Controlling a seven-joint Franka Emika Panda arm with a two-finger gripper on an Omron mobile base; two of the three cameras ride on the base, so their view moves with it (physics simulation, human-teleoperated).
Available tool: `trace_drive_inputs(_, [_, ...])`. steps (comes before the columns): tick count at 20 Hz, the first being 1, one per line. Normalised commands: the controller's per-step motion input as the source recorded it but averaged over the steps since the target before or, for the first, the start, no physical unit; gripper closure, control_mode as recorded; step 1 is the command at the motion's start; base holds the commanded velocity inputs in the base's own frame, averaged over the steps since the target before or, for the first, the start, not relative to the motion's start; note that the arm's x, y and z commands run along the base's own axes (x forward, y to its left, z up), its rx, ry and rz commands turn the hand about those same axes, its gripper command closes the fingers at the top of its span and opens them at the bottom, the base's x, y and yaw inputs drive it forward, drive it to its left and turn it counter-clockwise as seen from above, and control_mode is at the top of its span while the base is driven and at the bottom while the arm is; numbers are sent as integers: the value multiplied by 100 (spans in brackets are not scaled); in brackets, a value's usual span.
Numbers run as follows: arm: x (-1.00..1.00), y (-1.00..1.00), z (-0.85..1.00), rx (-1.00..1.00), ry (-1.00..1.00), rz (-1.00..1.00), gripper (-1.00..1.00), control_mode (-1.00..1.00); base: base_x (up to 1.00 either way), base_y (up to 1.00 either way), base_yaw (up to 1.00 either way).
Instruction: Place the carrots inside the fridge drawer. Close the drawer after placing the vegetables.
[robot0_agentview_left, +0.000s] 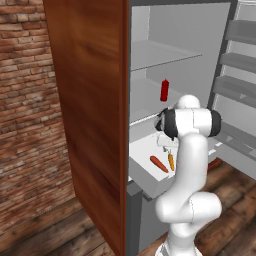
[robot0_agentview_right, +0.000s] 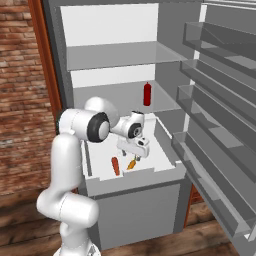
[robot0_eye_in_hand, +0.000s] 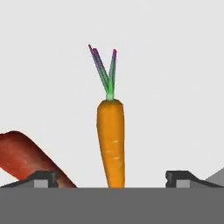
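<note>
Hand view: gripper (robot0_eye_in_hand: 112, 177) spread wide, nothing between its fingertips (robot0_eye_in_hand: 43, 178). Orange carrot (robot0_eye_in_hand: 111, 142) lies centred in that gap on the white drawer (robot0_eye_in_hand: 175, 87) floor, green top pointing away. Red-orange carrot (robot0_eye_in_hand: 26, 158) lies just beside it, apart. Beyond, on the fridge shelf (robot0_agentview_right: 120, 95), a red bottle (robot0_agentview_right: 147, 94) stands upright.

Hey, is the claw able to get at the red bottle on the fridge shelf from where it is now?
Probably yes. The claw hangs open over the pulled-out drawer, and the red bottle stands alone on the shelf behind it, with open space between.
</note>
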Motion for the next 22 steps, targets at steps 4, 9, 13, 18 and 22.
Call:
trace_drive_inputs(4, [-26,-9,100,0,-18,-3,-100,-100,0,0,0])
trace_drive_inputs(9, [-53,-22,88,1,-18,-6,-100,-100,0,0,0])
trace_drive_inputs(13, [-74,-37,45,9,-8,-21,-100,-100,0,0,0])
trace_drive_inputs(18, [-79,-24,31,9,-3,-27,-100,-100,0,0,0])
trace_drive_inputs(22, [-66,-22,16,6,0,-28,-100,-100,0,0,0])
